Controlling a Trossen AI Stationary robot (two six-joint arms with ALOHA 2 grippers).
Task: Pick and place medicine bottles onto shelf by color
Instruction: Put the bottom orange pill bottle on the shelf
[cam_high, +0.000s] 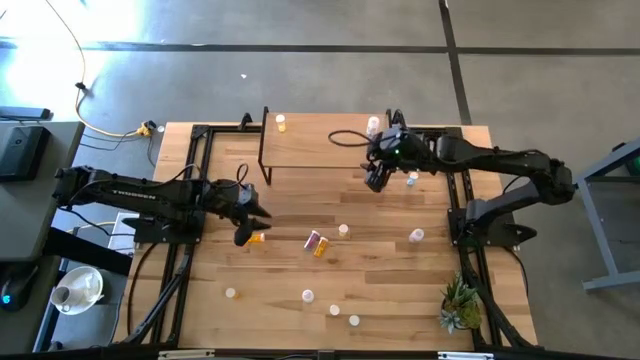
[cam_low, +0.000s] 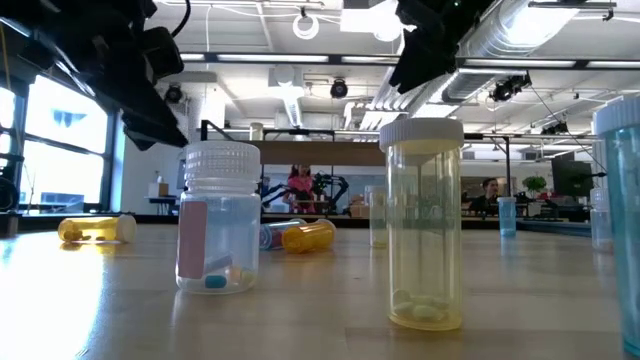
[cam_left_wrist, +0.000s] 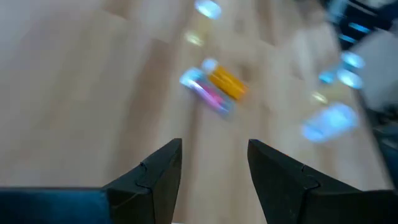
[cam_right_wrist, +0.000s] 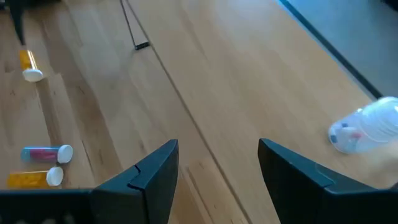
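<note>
Small green plant (cam_high: 459, 303) at the table's (cam_high: 390, 270) near right corner, yellow connector (cam_high: 147, 128) on the floor, person in pink (cam_low: 299, 181) in the room behind.

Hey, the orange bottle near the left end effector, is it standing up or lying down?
Lying down. The orange bottle rests on its side on the table beside the left end effector, white cap sideways.

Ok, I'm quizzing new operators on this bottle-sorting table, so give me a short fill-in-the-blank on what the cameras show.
1. The shelf carries ___ bottles, one at each far corner.
2. The orange bottle beside the left gripper lies on its ___.
3. The right gripper hangs with its fingers ___ and nothing between them.
4. The small green plant stands on the table's ___ side.

Missing words: two; side; open; right
</note>
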